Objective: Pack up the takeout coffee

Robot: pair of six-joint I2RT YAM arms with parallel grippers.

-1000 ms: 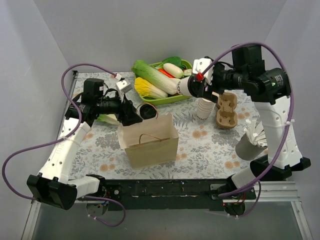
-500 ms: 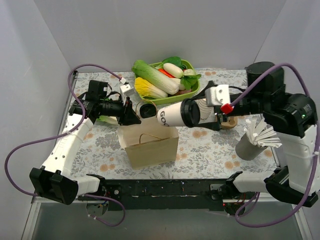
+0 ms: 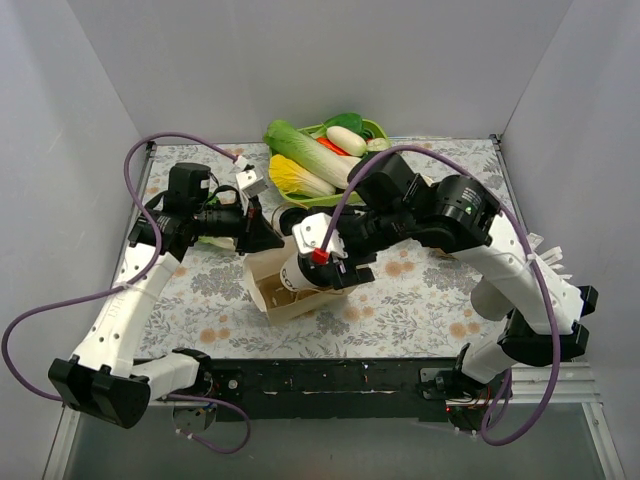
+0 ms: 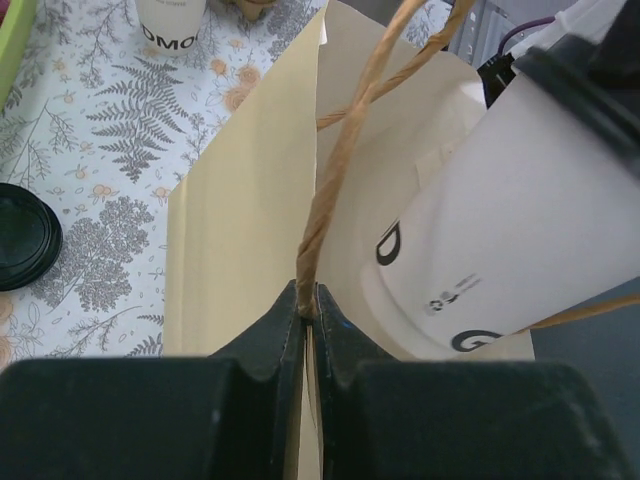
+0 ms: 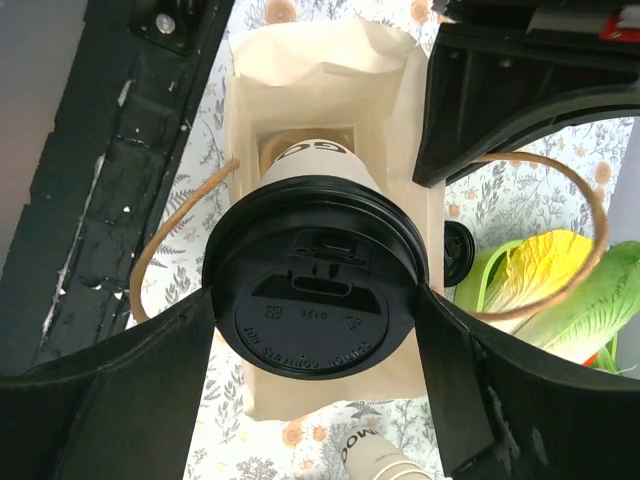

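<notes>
The takeout coffee (image 3: 299, 273), a cream cup with a black lid (image 5: 315, 300), hangs tilted with its base inside the mouth of the tan paper bag (image 3: 270, 297). My right gripper (image 5: 315, 312) is shut on the coffee, one finger on each side of the lid. In the left wrist view the cup (image 4: 520, 210) leans into the bag (image 4: 240, 230) beside the twine handle (image 4: 345, 160). My left gripper (image 4: 308, 303) is shut on the bag's upper edge at the handle's root, at the bag's back left corner (image 3: 262, 238).
A green tray of vegetables (image 3: 330, 160) sits at the back. A loose black lid lies on the floral cloth behind the bag. A stack of lidless cups (image 5: 375, 455) stands behind the bag. White sticks (image 3: 550, 262) poke out at the right.
My right arm swung from the back right to the middle and lowered the coffee into the bag's mouth. The left gripper closed on the bag's edge.
</notes>
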